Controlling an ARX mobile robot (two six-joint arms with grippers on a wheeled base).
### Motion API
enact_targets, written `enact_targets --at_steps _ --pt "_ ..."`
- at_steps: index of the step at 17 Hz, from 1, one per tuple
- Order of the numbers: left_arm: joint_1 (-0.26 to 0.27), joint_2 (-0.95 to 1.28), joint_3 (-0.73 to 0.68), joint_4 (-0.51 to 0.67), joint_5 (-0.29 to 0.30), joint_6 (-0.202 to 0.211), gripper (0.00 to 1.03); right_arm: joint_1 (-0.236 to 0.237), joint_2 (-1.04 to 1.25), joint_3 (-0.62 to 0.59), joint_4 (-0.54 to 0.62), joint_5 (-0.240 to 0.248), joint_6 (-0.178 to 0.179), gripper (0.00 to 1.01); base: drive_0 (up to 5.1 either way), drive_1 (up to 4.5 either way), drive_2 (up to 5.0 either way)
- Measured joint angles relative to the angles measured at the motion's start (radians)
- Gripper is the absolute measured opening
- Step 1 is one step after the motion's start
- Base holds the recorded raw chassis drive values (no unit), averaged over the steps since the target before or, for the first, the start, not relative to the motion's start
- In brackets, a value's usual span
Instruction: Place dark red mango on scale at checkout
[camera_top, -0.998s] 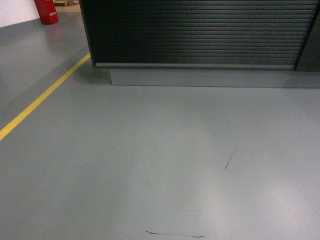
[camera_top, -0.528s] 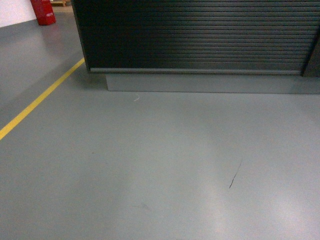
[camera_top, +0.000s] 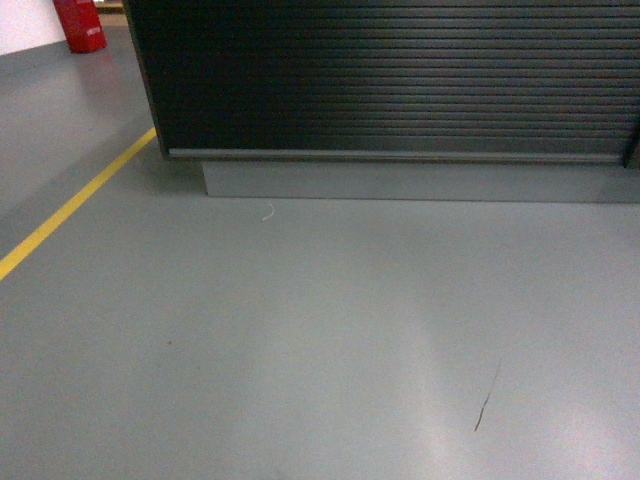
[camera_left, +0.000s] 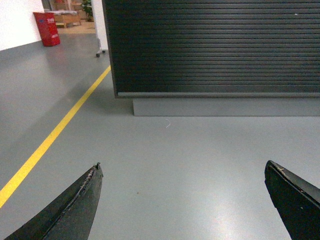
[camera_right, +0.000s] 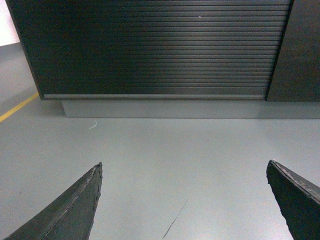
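Observation:
The checkout (camera_top: 390, 80) fills the top of the head view, a dark counter with a ribbed slatted front on a grey plinth (camera_top: 420, 180). It also stands ahead in the left wrist view as the checkout (camera_left: 215, 47) and in the right wrist view as the checkout (camera_right: 155, 47). My left gripper (camera_left: 182, 167) is open over bare grey floor, nothing between its fingers. My right gripper (camera_right: 184, 166) is open too, empty, above a dark scuff on the floor. The dark red mango and the scale are out of view. Neither gripper shows in the head view.
A yellow floor line (camera_top: 70, 205) runs diagonally at the left, past the counter's left corner. A red bin (camera_top: 80, 25) stands far back left. A dark panel (camera_right: 300, 50) adjoins the counter's right end. Grey floor (camera_top: 320, 340) lies between me and the plinth.
The counter has grown larger and lower in the head view, and the floor scuff has slid down and right: the base has rolled closer to the counter.

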Motion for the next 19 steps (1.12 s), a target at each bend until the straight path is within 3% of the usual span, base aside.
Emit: enact_targets --at_steps 19 --pt "0.000 0.000 0.000 -0.002 0.000 0.000 0.98 0.000 0.000 0.000 0.002 0.000 0.000 0.98 -0.1 2.83 -3.1"
